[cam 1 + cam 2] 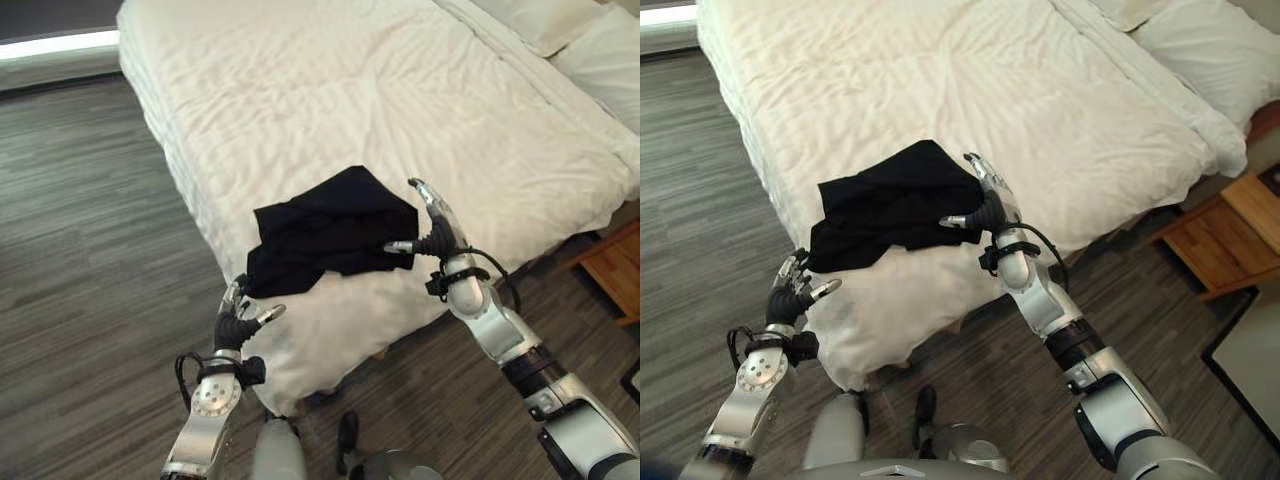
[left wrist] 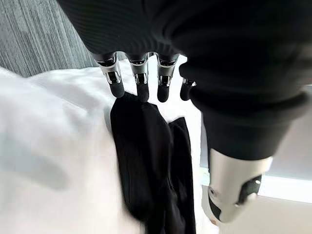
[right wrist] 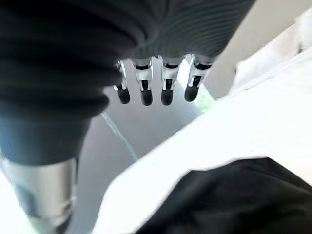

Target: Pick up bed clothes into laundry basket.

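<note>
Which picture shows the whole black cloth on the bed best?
The left eye view: the black cloth lies whole on the white bed, between both hands. The right eye view shows much the same. The left wrist view shows a close strip of it, the right wrist view just one edge.

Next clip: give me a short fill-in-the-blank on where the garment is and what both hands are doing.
1. The black garment lies on the ____ bed.
2. The right hand has its fingers ____, holding nothing.
3. The left hand is at the garment's corner nearest the bed's ____ corner.

Missing words: white; open; near
</note>
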`<state>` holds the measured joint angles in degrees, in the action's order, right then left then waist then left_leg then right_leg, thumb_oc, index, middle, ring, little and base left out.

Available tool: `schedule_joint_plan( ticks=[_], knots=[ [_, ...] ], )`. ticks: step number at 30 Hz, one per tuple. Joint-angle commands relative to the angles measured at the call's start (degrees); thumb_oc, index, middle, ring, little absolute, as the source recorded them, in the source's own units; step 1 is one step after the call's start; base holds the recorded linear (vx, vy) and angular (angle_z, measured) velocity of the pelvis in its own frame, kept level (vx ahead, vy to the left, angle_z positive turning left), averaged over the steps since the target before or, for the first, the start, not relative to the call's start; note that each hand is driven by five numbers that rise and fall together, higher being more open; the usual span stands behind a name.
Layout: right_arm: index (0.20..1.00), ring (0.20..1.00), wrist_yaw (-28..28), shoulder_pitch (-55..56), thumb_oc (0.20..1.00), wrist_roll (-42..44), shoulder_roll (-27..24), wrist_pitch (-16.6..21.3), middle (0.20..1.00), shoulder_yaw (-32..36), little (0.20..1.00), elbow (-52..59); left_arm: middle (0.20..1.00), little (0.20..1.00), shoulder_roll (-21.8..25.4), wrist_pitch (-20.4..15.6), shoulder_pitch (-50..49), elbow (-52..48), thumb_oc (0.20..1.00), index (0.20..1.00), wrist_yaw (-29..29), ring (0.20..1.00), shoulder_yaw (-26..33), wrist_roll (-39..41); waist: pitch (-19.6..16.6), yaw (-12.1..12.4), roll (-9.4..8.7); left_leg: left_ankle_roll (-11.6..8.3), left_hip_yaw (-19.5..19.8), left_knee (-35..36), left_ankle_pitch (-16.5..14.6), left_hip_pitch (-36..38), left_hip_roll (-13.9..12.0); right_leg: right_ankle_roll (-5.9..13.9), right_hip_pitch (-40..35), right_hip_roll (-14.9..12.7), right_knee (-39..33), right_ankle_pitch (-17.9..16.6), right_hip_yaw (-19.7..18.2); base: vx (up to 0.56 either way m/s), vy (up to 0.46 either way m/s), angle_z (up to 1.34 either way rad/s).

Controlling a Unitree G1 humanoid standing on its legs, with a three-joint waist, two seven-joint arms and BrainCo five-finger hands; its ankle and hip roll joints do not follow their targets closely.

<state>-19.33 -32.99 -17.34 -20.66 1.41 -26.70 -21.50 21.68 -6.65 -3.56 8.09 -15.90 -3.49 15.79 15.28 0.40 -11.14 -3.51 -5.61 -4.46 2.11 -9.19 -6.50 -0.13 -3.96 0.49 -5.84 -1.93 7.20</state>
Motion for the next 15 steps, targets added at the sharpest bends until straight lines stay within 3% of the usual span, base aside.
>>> schedule_joint_plan(
  ticks=[1, 8, 15],
  knots=[
    [1.0, 1.0, 0.26, -7.96, 1.0, -2.74, 1.67, 0.52, 1.0, -2.53, 1.0, -4.01, 1.0, 1.0, 3.3, -2.5, -0.8, -2.96, 1.0, 1.0, -0.65, 1.0, 0.08, -0.6, -1.33, 1.9, -0.42, -1.37, -1.94, 9.46, -0.9, 9.93, -0.48, 4.22, 0.2, -3.23, 1.07, 2.6, 2.7, 0.1, 0.074, 0.07],
    [1.0, 1.0, 0.82, -12.61, 1.0, -6.27, 2.76, -0.85, 1.0, -5.51, 1.0, -9.04, 1.0, 1.0, 4.19, -2.88, 0.35, -1.19, 1.0, 1.0, 0.9, 1.0, -1.42, -0.3, -1.62, 1.93, -0.37, -0.83, -4.01, 9.46, -1.16, 8.76, -0.2, 5.36, 2.17, -4.69, 0.84, 1.57, 1.66, 0.05, 0.07, 0.04],
    [1.0, 1.0, -0.07, -17.55, 1.0, -13.09, 3.29, -2.49, 1.0, -9.64, 1.0, -16.06, 1.0, 1.0, 5.04, -4.13, 3.73, 1.34, 1.0, 1.0, 0.52, 1.0, -3.36, -0.15, 0.15, 2.22, 1.59, -0.24, -4.02, 9.46, -0.9, 5.87, 0.98, 6.38, 5.21, -6.18, 0.84, 0.78, 1.09, 0.04, 0.021, -0.07]
  ],
)
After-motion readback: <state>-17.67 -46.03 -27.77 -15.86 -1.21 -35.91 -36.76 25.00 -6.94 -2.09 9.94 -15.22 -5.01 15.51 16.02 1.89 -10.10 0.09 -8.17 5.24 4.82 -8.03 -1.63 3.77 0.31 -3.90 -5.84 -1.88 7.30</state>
